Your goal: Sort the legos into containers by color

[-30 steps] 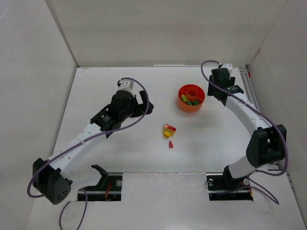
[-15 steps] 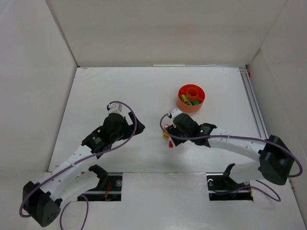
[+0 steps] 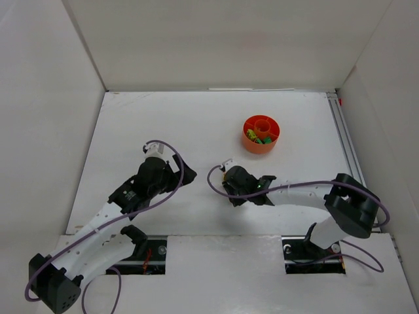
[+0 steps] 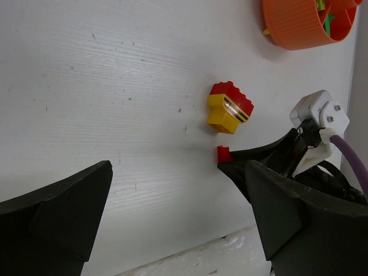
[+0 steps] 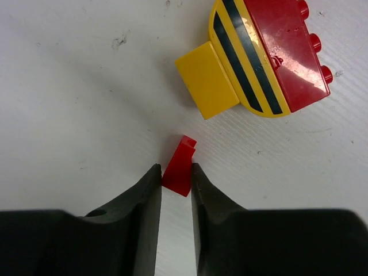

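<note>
Mid-table, R end effector (image 5: 175, 173) pinching red lego (image 5: 179, 164), L end effector (image 4: 178, 168) wide open

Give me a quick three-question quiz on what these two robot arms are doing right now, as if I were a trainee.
1. True or false: the right pincer is closed on a small red brick lying on the table.
2. Pick one. The left pincer is: A) open and empty, B) shut on a green brick, C) shut on a yellow brick.
3. Fill in: the round divided bowl that already holds some bricks is coloured ____.

Key: 1 true; 2 A; 3 orange.
</note>
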